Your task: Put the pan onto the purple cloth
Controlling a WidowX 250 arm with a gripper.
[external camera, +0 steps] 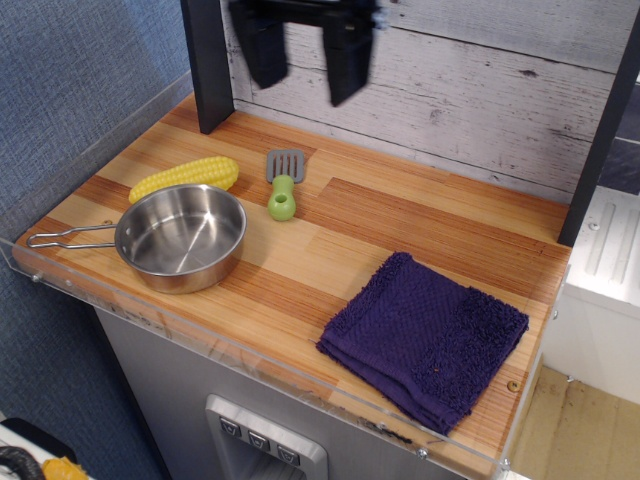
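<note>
The shiny steel pan [181, 237] sits at the front left of the wooden counter [380, 215], its wire-loop handle [68, 238] pointing left. The dark purple cloth [424, 336] lies flat at the front right, well apart from the pan. My gripper [307, 88] hangs high at the back, above the counter, blurred by motion. Its two black fingers [349, 62] are spread apart and hold nothing. It is far above and behind the pan.
A yellow corn cob [185, 177] lies just behind the pan, touching or nearly touching its rim. A green-handled grey spatula [283, 184] lies to the right of the corn. A dark post [206, 62] stands at the back left. A clear acrylic rim [220, 345] edges the counter.
</note>
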